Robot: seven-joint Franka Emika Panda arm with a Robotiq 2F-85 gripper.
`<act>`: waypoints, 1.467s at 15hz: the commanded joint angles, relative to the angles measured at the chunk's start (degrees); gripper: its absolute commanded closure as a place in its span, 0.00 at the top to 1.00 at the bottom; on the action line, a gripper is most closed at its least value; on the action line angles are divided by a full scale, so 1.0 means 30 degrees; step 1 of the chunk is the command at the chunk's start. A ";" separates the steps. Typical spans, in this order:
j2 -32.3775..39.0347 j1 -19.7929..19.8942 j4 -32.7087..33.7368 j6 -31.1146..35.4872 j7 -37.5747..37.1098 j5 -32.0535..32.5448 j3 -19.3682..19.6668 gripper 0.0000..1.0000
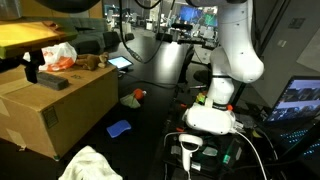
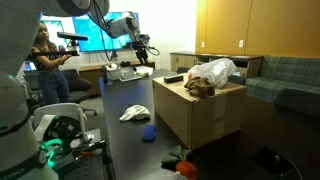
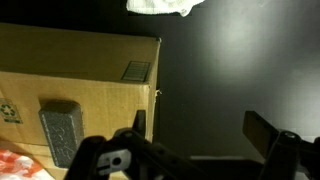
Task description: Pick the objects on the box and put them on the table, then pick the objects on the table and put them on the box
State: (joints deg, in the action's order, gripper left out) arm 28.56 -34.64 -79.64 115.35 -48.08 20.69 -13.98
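I see 1 table, a wide black surface, and it is the largest thing here. On it stands 1 box, a big brown carton with tape on the seams. There is 1 white robot arm, and its gripper hangs above the carton's edge in the wrist view, with the 2 fingers spread wide apart and nothing between them. Of the 6 objects, 3 lie on the table and 3 lie on the box. The large white cloth is 1 crumpled heap on the table, close beside the carton. The white-and-orange plastic bag, 1 only, sits on top of the box. The blue flat pad, 1 piece, lies on the table between the cloth and the red-green toy. The dark grey slab, also 1, lies flat on the box near the bag. The brown lump, 1, rests on the box just beside the bag. The small red-green toy, 1, lies on the dark surface near the side of the carton.
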 commanded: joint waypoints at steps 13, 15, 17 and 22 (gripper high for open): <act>0.0358 0.0588 0.0471 -0.0561 0.0452 -0.1501 0.0872 1.00; 0.0136 0.0852 -0.0228 -0.0369 0.0352 -0.1533 0.0994 1.00; -0.0230 0.1460 -0.1191 -0.0138 0.0365 -0.1556 0.1257 1.00; -0.0580 0.3225 -0.2682 0.0582 0.1485 -0.1507 0.2016 1.00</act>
State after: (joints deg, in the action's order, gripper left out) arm 30.08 -27.53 -83.03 114.42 -46.95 17.26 -9.49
